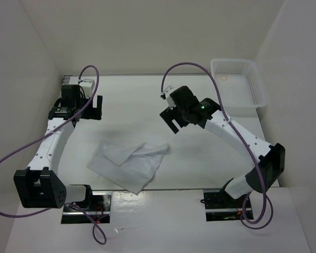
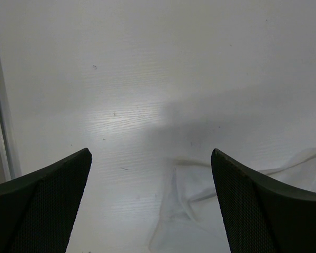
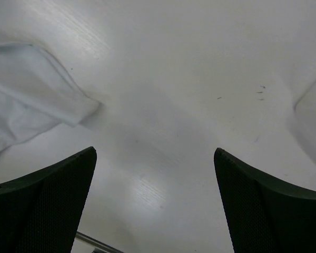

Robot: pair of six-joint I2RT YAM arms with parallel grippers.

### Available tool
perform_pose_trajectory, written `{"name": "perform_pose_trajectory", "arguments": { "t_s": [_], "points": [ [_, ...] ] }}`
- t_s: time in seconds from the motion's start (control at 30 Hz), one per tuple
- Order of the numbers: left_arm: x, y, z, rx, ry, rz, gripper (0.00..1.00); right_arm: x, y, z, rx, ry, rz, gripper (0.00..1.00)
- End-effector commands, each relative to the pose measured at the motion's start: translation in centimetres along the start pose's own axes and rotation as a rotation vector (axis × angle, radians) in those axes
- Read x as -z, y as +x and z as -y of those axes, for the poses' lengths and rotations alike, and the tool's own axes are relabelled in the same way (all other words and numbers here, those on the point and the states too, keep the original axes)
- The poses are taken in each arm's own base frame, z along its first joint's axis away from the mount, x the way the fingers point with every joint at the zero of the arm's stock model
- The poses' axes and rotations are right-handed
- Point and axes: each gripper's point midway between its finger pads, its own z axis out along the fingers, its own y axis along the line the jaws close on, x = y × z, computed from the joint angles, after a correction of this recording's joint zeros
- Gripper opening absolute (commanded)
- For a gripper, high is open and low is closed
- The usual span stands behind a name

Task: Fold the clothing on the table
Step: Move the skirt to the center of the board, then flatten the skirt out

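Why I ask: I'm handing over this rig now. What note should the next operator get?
Left gripper: open, empty, above the table, off to the clothing's far left.
Right gripper: open, empty, above the table past the clothing's far right corner.
Clothing: rumpled and partly doubled over, at the front edge of the table, left of centre, touched by neither gripper.
Done: at most a rough first fold.
Left: flatten it and finish the folding.

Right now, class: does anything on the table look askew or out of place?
The clothing lies rumpled and skewed against the edges of the table, its layers overlapping unevenly. Nothing else stands out.
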Motion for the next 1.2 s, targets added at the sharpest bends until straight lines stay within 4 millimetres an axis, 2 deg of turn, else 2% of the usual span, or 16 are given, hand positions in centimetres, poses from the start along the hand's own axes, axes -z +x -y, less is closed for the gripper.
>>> {"name": "perform_pose_trajectory", "arguments": {
  "t_s": [0.0,0.1,0.13,0.17,0.2,0.27,0.33,0.37,0.47,0.5,0.57,0.6,0.77,0.93,1.1,1.17],
  "points": [
    [3.1,-1.5,1.6,-0.102,0.094,0.116,1.00,2.0,-1.2,-0.3,0.006,-0.050,0.096,0.96],
    [6.1,-1.2,3.7,-0.233,0.121,0.200,1.00,2.6,-0.5,-0.4,0.013,-0.058,0.111,0.96],
    [6.8,-1.0,3.8,-0.250,0.112,0.220,1.00,3.1,-0.3,-0.5,0.010,-0.065,0.131,0.96],
    [8.6,-1.3,3.5,-0.254,0.078,0.275,1.00,3.2,-0.1,-0.5,0.009,-0.065,0.133,0.96],
    [9.0,-0.8,3.5,-0.282,0.071,0.285,1.00,3.4,0.2,-0.5,0.008,-0.064,0.142,0.96],
    [11.4,-1.4,2.7,-0.276,0.019,0.352,1.00,3.3,0.5,-0.4,0.007,-0.054,0.142,0.97],
    [12.5,-1.1,2.1,-0.270,-0.017,0.374,1.00,3.3,0.7,-0.4,-0.005,-0.054,0.148,0.97],
    [13.9,-1.3,1.9,-0.251,-0.030,0.418,1.00,3.4,1.0,-0.4,-0.005,-0.055,0.146,0.97],
    [14.4,-0.4,1.9,-0.186,-0.033,0.401,1.00,3.3,1.5,-0.1,-0.021,-0.057,0.149,0.97],
    [15.1,-0.8,1.9,-0.176,-0.033,0.410,1.00,3.3,1.5,-0.1,-0.021,-0.057,0.149,0.97],
    [14.3,0.3,2.7,-0.143,0.019,0.334,1.00,3.1,2.2,-0.1,-0.037,-0.065,0.137,0.97],
    [13.8,0.7,3.0,-0.127,0.034,0.305,1.00,3.4,2.0,0.7,-0.058,-0.054,0.154,0.97],
    [11.3,1.9,4.9,-0.108,0.139,0.185,1.00,3.6,3.3,1.5,-0.121,-0.082,0.188,0.98],
    [9.8,1.6,4.5,-0.077,0.144,0.163,1.00,3.2,5.6,2.1,-0.162,-0.081,0.186,0.98],
    [7.4,2.6,5.3,-0.104,0.201,0.075,1.00,4.4,5.6,2.5,-0.183,-0.087,0.244,0.98],
    [6.0,3.5,5.3,-0.120,0.207,0.021,1.00,4.8,5.4,3.3,-0.192,-0.071,0.279,0.98]
  ]
}}
